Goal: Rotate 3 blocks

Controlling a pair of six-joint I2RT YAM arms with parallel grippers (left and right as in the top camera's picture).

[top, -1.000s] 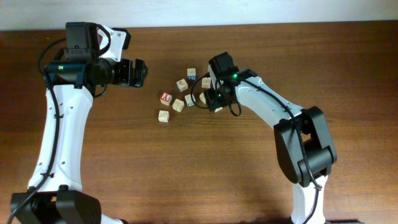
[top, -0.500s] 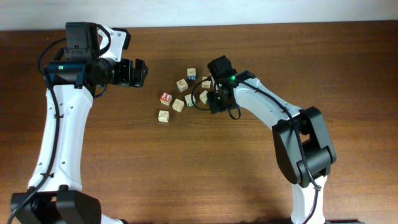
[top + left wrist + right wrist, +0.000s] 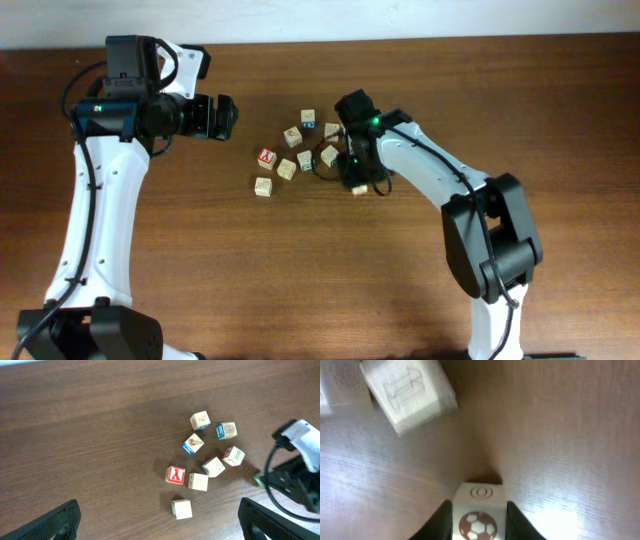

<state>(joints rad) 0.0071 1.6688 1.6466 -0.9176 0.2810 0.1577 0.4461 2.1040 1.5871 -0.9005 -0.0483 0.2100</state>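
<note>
Just near and right of the scattered cubes, my right gripper has its fingers pressed against both sides of the football block, a pale cube with a dark ball printed on the face toward my wrist camera and an O on the face above it. A second ago those fingers stood wider and sat further in among the cubes. Since then they have closed, and the arm has come toward the near side, so from overhead this block now sits apart from the rest on the table. I judge the grasp made and the turn itself not yet begun. A cube with a line drawing lies to the far left of my fingers, well clear, so a twist should not knock it. My left gripper hangs spread wide and empty, well to the left of the red-faced cube. How many blocks already count as rotated I cannot tell.
</note>
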